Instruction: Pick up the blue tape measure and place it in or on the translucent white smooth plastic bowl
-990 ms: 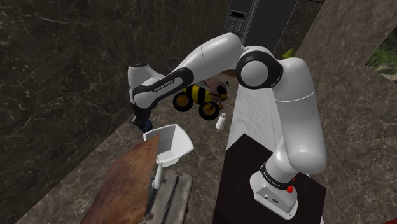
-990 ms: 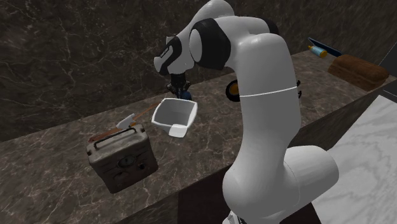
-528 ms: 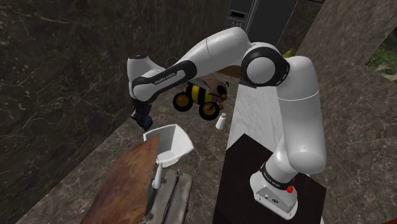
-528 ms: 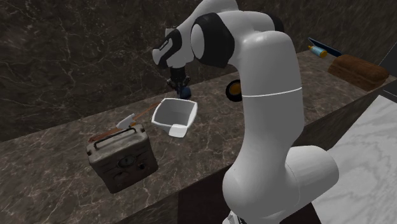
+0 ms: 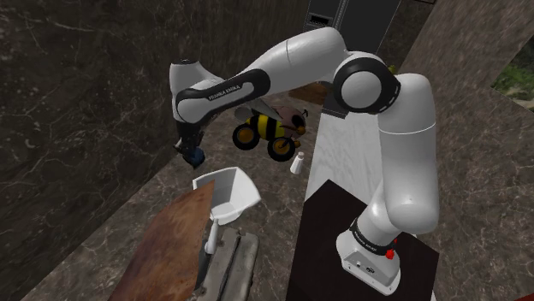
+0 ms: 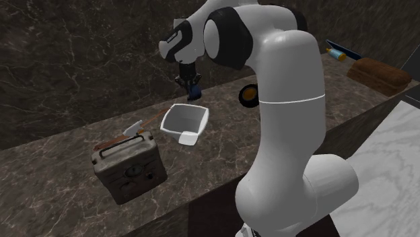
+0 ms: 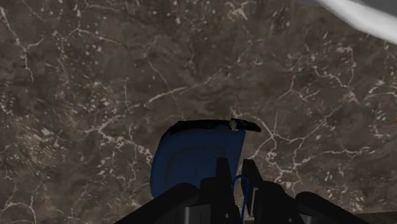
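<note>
Not much can be read here, tbh. A line of small white lettering (image 5: 224,88) is printed along the dark forearm band (image 5: 205,96) of the arm, but the letters can't really be made out. Tiny marks on the arm's base (image 5: 370,256) are unreadable too.

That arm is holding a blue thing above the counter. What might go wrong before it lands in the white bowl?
The black fingers pinch the blue tape measure near one edge, most of its body off to one side, so it might twist or slip out. The white squarish bowl stands near a rusty metal box; dropped from this height, the tape measure might bounce out or miss.
</note>
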Robot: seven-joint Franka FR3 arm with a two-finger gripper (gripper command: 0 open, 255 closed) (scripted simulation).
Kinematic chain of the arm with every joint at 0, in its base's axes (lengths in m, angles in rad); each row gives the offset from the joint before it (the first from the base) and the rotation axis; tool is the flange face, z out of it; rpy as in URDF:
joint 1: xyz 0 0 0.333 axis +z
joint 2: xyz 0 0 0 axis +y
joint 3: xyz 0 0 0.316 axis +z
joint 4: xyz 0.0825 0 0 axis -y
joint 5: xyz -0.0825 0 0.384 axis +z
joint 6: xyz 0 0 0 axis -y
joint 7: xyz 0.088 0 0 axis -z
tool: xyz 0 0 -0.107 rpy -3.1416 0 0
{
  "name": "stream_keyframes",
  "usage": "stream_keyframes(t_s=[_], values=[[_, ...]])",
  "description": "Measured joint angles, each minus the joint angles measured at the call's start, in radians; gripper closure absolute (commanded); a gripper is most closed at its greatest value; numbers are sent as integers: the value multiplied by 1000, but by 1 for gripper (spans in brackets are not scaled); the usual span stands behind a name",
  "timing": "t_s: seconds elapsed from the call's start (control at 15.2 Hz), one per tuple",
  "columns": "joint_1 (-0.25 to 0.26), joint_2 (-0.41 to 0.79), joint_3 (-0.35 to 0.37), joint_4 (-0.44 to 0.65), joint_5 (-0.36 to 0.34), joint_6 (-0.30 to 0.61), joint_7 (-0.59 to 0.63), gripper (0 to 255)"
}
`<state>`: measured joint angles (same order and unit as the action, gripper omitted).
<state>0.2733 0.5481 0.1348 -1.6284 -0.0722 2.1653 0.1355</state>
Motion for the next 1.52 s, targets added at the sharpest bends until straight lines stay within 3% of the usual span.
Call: stream_keyframes(t_s=[1.52], values=[[-4, -107, 10, 154, 18, -260, -11, 255]])
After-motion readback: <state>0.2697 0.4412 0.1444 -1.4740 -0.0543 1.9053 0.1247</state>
